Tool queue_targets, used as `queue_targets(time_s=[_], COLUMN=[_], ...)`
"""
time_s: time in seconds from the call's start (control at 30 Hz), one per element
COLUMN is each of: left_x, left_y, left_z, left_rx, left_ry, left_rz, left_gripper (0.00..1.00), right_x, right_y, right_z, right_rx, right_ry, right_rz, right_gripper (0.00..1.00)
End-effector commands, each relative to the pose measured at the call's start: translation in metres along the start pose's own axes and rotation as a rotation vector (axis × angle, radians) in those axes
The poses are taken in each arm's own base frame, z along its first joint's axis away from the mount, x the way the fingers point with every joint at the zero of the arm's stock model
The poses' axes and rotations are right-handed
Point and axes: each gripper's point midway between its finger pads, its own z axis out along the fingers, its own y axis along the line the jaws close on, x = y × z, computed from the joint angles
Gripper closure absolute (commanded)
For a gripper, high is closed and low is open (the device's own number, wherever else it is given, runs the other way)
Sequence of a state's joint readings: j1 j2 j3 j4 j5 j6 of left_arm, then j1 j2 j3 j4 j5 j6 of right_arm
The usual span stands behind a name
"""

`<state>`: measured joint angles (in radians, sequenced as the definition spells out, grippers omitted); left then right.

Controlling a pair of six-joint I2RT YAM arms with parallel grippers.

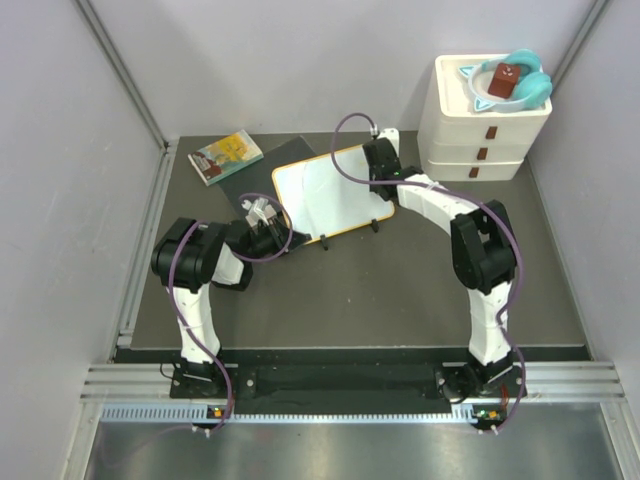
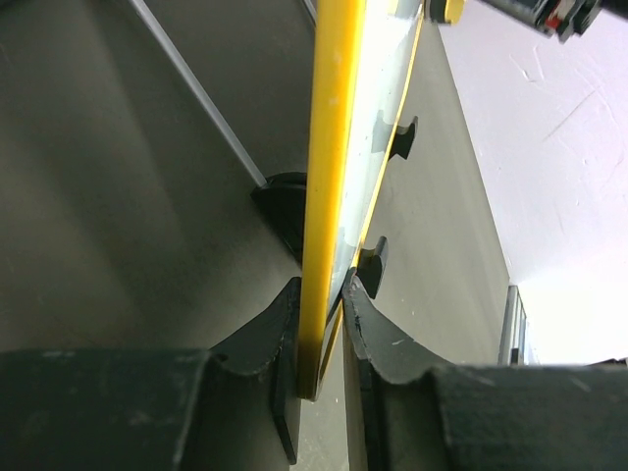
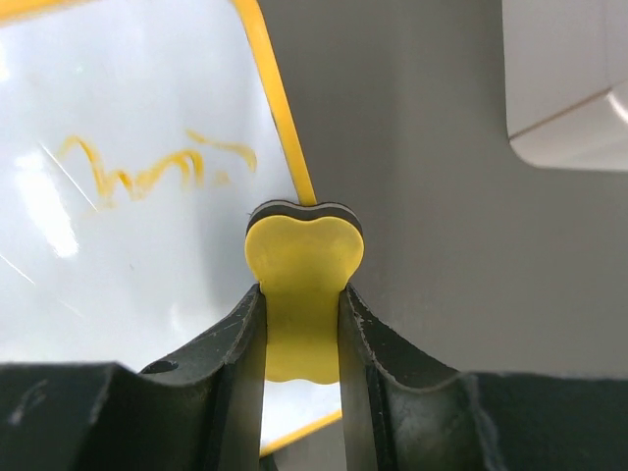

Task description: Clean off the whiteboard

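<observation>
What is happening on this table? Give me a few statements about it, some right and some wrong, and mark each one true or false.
1. The left gripper clamps the whiteboard by its yellow frame. True.
2. The right gripper is empty. False: it holds a yellow eraser.
3. The whiteboard is wiped clean. False: yellow scribbles show on it.
4. A small book lies to the far left of the whiteboard. True.
5. The white drawers stand against the left wall. False: they stand in the far right corner.

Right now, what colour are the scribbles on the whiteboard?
Yellow-orange scribbles on the white whiteboard; clearest in the right wrist view.
</observation>
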<state>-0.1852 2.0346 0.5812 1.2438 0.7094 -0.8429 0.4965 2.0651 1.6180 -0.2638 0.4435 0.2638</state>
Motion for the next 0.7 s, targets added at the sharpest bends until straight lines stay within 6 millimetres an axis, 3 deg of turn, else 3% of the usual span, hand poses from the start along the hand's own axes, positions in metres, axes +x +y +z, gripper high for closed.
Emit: queue_targets(time_s=[0.0, 0.1, 0.2, 0.5, 0.67], left_x=[0.022, 0.022, 0.022, 0.022, 0.023], left_y=[0.036, 0.036, 0.036, 0.035, 0.036], left_z=[-0.009, -0.009, -0.010, -0.010, -0.009], left_rx=[-0.150, -0.149, -0.149, -0.145, -0.144], left_ry=[0.036, 0.035, 0.036, 0.036, 0.042], left_rz=[-0.048, -0.049, -0.047, -0.044, -0.047], left_gripper=[1.00, 1.00, 1.00, 1.00, 1.00], right_x=[0.083, 0.084, 0.070, -0.009, -0.036], right_y=[0.013, 0.017, 0.022, 0.052, 0.062], right_z=[0.005, 0.009, 0.011, 0.005, -0.003], right_rx=[-0.061, -0.084, -0.107, -0.340, -0.399], right_ry=[0.230, 0.220, 0.177, -0.098, -0.196], right_rz=[-0.033, -0.023, -0.017, 0.025, 0.004], right_gripper=[1.00, 1.00, 1.00, 1.00, 1.00])
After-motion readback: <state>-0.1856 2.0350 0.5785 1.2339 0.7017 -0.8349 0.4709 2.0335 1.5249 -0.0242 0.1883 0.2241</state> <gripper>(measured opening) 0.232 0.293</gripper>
